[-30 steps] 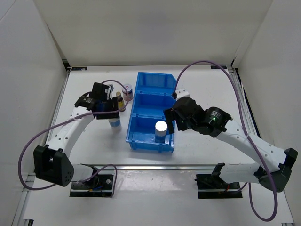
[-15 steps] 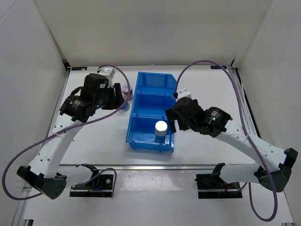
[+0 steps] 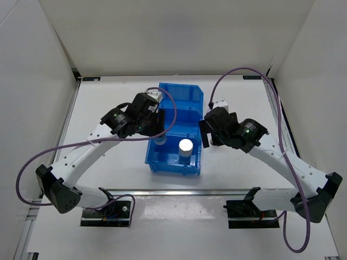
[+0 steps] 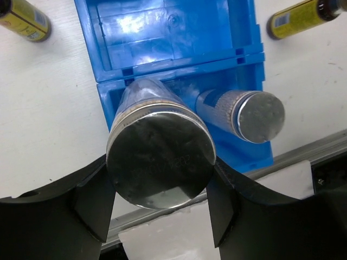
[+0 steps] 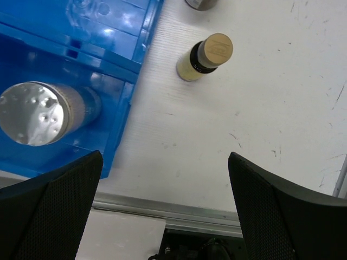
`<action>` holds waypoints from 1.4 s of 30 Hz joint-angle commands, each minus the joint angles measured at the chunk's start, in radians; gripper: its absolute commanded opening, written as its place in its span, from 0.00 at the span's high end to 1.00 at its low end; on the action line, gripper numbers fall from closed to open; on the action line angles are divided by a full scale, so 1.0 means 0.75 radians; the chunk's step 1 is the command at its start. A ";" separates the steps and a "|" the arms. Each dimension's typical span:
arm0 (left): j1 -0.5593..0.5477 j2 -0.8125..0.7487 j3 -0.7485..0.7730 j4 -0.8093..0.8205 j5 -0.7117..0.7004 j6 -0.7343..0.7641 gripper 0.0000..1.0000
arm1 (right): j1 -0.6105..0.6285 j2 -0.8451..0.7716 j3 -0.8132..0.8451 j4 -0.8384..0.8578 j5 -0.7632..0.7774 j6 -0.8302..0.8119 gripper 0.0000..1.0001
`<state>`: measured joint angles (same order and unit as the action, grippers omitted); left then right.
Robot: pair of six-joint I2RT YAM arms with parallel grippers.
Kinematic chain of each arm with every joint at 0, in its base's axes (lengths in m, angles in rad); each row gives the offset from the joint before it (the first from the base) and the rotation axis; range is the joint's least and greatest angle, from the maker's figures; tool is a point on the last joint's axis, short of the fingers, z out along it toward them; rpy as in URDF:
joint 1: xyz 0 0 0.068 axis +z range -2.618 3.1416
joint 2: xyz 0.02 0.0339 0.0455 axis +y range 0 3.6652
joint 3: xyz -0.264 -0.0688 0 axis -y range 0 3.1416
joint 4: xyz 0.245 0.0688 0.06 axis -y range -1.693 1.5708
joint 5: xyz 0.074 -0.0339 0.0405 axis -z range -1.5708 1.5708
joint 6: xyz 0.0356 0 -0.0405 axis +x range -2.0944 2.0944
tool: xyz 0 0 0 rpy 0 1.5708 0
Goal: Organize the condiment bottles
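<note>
My left gripper (image 3: pixel 158 137) is shut on a white bottle with a shiny silver cap (image 4: pixel 160 157) and holds it over the left side of the near compartment of the blue bin (image 3: pixel 179 88). A second white bottle with a silver cap (image 3: pixel 186 147) stands in that same compartment; it also shows in the left wrist view (image 4: pixel 255 116) and the right wrist view (image 5: pixel 38 112). My right gripper (image 3: pixel 208 133) is open and empty, just right of the bin. Two slim dark bottles with yellow labels (image 4: pixel 24 19) (image 4: pixel 303 16) stand on the table either side of the bin. The squat jars are not clearly in view.
In the right wrist view a slim bottle with a tan cap (image 5: pixel 209 57) stands on the white table right of the bin (image 5: pixel 81 32), with part of another container (image 5: pixel 200 2) at the top edge. The bin's middle compartment (image 4: pixel 162 32) holds nothing. A metal rail runs along the table's near edge.
My left arm has lifted the white bottle from the table left of the bin and carried it right, over the near compartment. My right gripper has drawn back slightly right of the bin.
</note>
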<state>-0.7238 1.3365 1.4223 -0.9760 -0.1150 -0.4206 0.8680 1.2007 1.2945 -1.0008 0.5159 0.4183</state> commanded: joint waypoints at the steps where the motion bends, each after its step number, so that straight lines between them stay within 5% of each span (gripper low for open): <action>1: -0.029 0.010 -0.045 0.095 -0.043 -0.018 0.89 | -0.053 0.021 -0.016 -0.022 -0.009 0.019 0.01; 14: -0.055 0.102 -0.191 0.189 -0.018 -0.047 0.87 | -0.221 0.093 -0.084 0.029 -0.127 -0.022 0.01; 24: -0.070 -0.029 -0.203 0.189 -0.006 -0.059 0.80 | -0.221 0.080 -0.071 0.042 -0.128 -0.034 0.01; 42: -0.021 0.302 0.006 0.189 0.039 0.031 0.32 | -0.233 0.001 -0.123 0.042 -0.128 -0.022 0.01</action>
<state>-0.7570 1.5860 1.3464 -0.8627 -0.0952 -0.4187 0.6956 1.2339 1.2163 -0.9836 0.4160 0.4034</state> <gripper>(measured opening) 0.696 0.992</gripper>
